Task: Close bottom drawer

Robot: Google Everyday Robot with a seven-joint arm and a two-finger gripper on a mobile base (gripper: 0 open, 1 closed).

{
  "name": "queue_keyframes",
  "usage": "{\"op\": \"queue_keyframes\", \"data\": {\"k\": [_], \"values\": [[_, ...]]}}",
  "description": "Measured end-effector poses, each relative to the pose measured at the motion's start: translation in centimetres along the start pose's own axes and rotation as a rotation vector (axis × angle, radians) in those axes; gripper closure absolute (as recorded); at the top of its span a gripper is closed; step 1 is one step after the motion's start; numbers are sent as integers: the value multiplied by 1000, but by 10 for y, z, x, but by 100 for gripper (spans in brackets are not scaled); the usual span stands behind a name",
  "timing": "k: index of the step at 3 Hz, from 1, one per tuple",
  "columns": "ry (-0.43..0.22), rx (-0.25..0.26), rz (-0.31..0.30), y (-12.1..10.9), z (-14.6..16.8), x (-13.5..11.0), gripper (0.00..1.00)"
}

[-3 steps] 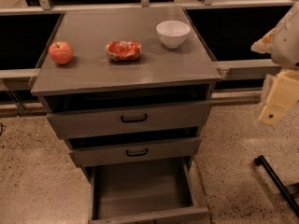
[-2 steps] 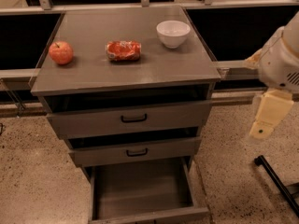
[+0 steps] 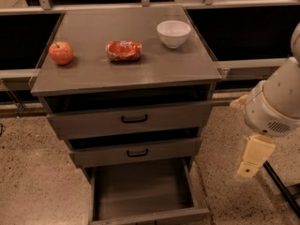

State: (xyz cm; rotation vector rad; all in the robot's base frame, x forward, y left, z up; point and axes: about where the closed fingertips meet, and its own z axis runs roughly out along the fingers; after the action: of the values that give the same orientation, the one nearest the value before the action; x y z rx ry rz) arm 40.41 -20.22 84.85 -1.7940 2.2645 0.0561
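Note:
A grey three-drawer cabinet (image 3: 126, 74) stands in the middle of the camera view. Its bottom drawer (image 3: 140, 191) is pulled far out and looks empty; its front panel (image 3: 150, 216) lies at the lower edge of the view. The middle drawer (image 3: 136, 152) and top drawer (image 3: 133, 119) are pushed in further, each with a dark handle. My gripper (image 3: 253, 159) hangs below the white arm (image 3: 276, 104) to the right of the cabinet, level with the middle drawer, apart from all drawers.
On the cabinet top are a red apple (image 3: 61, 52), a red can on its side and a white bowl (image 3: 173, 33). A dark rod (image 3: 281, 186) lies on the speckled floor at the lower right. Dark railed panels flank the cabinet.
My arm and gripper have moved down and to the left, closer to the cabinet's right side. The drawers and the things on top have not moved.

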Motion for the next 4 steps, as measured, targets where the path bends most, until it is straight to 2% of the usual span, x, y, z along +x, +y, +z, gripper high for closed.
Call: {"op": "queue_keyframes", "data": {"k": [1, 2, 3, 4], "values": [[-14, 7, -26, 1, -1, -6, 0], [23, 0, -90, -6, 54, -16, 0], [71, -65, -124, 1, 163, -15, 0], [105, -120, -139, 10, 235, 3, 0]]}}
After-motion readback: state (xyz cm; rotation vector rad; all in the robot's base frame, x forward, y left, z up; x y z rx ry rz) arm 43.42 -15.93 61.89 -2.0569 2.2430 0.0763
